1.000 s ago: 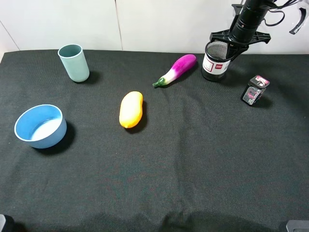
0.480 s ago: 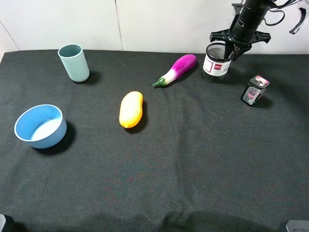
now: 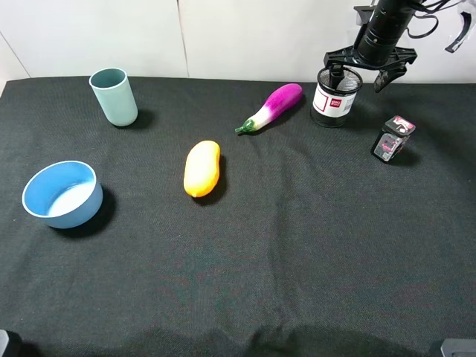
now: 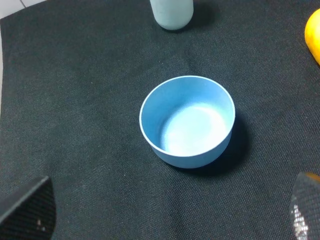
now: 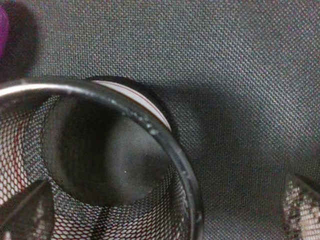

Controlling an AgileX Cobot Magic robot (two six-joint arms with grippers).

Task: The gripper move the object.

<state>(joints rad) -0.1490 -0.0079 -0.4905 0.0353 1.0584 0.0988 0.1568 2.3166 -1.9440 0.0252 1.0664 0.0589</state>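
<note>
The object, a black wire-mesh pen cup point(image 3: 333, 100) with a white label and a small red mark, stands upright on the black cloth at the back right. My right gripper point(image 3: 359, 74) hangs just over it, open: one finger dips inside the rim and the other is outside, to its right. The right wrist view looks down into the pen cup point(image 5: 175, 155), and the right gripper point(image 5: 162, 212) has its tips spread wide on either side of the rim, apart from it. My left gripper point(image 4: 165, 215) is open above the cloth near a blue bowl point(image 4: 187, 122).
A purple eggplant point(image 3: 271, 106) lies just left of the pen cup, and a small black-and-pink box point(image 3: 392, 138) sits to its front right. An orange-yellow fruit point(image 3: 201, 168) lies mid-table, a teal cup point(image 3: 114, 97) stands at the back left, and the blue bowl point(image 3: 62, 193) sits at the left.
My right gripper's fingers have spread apart and let go of the pen cup's rim. The cup stays standing on the cloth in about the same place.
</note>
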